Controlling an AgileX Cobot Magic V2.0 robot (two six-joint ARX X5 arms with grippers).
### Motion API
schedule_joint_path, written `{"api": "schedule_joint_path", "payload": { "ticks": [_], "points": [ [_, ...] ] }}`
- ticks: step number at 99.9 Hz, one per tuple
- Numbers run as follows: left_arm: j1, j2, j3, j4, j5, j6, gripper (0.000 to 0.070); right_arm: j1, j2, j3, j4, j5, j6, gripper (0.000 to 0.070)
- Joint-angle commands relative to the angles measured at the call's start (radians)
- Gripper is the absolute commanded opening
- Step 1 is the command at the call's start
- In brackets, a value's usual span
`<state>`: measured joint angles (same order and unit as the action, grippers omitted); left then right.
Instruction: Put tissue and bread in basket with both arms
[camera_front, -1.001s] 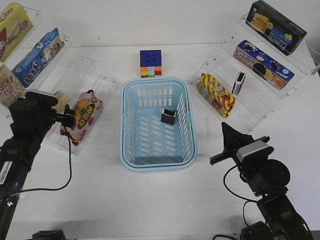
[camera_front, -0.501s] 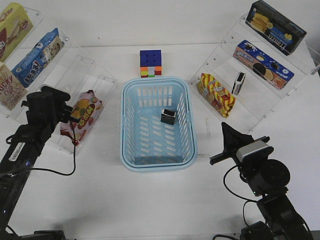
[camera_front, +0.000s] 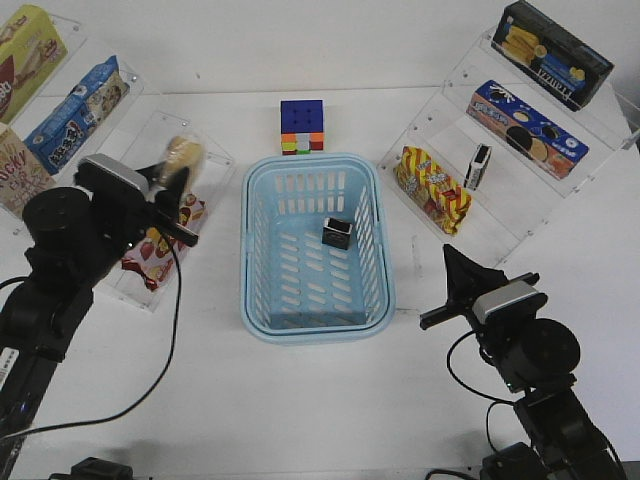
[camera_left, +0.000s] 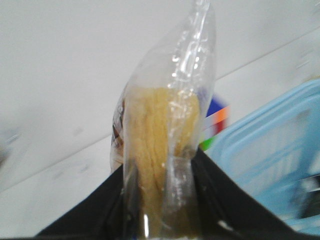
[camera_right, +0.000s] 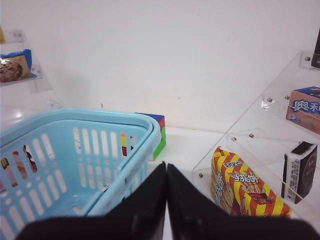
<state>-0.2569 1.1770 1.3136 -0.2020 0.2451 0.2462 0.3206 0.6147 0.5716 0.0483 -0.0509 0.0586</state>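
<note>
The light-blue basket (camera_front: 320, 328) stands mid-table. A small black tissue pack with a white face (camera_front: 337, 234) lies inside it. My left gripper (camera_front: 172, 180) is shut on the bread (camera_front: 184, 154), a tan piece in a clear wrapper, and holds it in the air above the left shelf, left of the basket. In the left wrist view the bread (camera_left: 160, 140) stands up between my left gripper's (camera_left: 160, 167) black fingers, with the basket (camera_left: 270, 135) beyond. My right gripper (camera_front: 450, 262) is shut and empty, right of the basket; the right wrist view shows its fingers pressed together (camera_right: 166, 172) beside the basket rim (camera_right: 75, 117).
A multicoloured cube (camera_front: 301, 127) sits behind the basket. Clear stepped shelves flank it. The left one holds a red-and-yellow snack bag (camera_front: 160, 240) and boxes. The right one holds a striped snack bag (camera_front: 432, 188), another small black pack (camera_front: 478, 166) and cookie boxes (camera_front: 526, 128).
My left gripper has lifted the bread off the left shelf and swung it up and right, toward the basket. The right arm and the tissue pack have not moved.
</note>
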Motion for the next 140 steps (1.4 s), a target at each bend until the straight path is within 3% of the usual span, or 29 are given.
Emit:
{"api": "schedule_joint_path", "payload": {
  "ticks": [1, 19, 22, 31, 37, 56, 61, 68, 82, 97, 109, 129, 140],
  "points": [
    [-0.066, 0.035, 0.006, -0.003, 0.116, -0.127, 0.0001, 0.006, 0.002, 0.013, 0.01, -0.001, 0.027, 0.0],
    [-0.269, 0.127, 0.006, -0.008, 0.129, -0.13, 0.0022, 0.006, 0.002, 0.013, 0.01, -0.001, 0.032, 0.0],
    [-0.29, 0.146, 0.006, -0.008, 0.128, -0.127, 0.0093, 0.006, 0.002, 0.013, 0.01, -0.001, 0.032, 0.0],
    [-0.323, 0.189, 0.006, -0.008, 0.111, -0.128, 0.0405, 0.006, 0.001, 0.013, 0.011, 0.0, 0.039, 0.0],
    [-0.327, 0.2, 0.006, -0.011, 0.09, -0.127, 0.0493, 0.006, 0.001, 0.013, 0.01, 0.0, 0.043, 0.0],
    [-0.287, 0.135, 0.006, -0.031, -0.021, -0.129, 0.0458, 0.005, -0.024, 0.013, -0.018, 0.017, 0.044, 0.0],
    [-0.263, 0.095, 0.006, -0.05, -0.081, -0.129, 0.0321, 0.005, -0.033, 0.013, -0.033, 0.032, 0.045, 0.0],
    [-0.235, 0.035, 0.006, -0.091, -0.171, -0.129, 0.0, 0.005, -0.053, 0.013, -0.056, 0.035, 0.046, 0.0],
    [-0.162, -0.091, 0.006, -0.198, -0.317, -0.16, 0.0, 0.005, -0.081, 0.013, -0.087, 0.06, 0.045, 0.0],
    [-0.075, -0.211, -0.04, -0.311, -0.369, -0.236, 0.0, 0.006, -0.085, 0.013, -0.085, 0.059, 0.045, 0.0],
    [-0.029, -0.361, -0.246, -0.229, -0.375, -0.287, 0.0, 0.005, -0.085, 0.013, -0.084, 0.059, 0.045, 0.0],
    [0.011, -0.589, -0.688, 0.066, -0.377, -0.293, 0.0, 0.005, -0.084, 0.013, -0.084, 0.059, 0.045, 0.0],
    [0.013, -0.648, -0.749, 0.019, -0.377, -0.293, 0.0001, 0.005, -0.084, 0.013, -0.084, 0.059, 0.045, 0.0]
  ]
}}
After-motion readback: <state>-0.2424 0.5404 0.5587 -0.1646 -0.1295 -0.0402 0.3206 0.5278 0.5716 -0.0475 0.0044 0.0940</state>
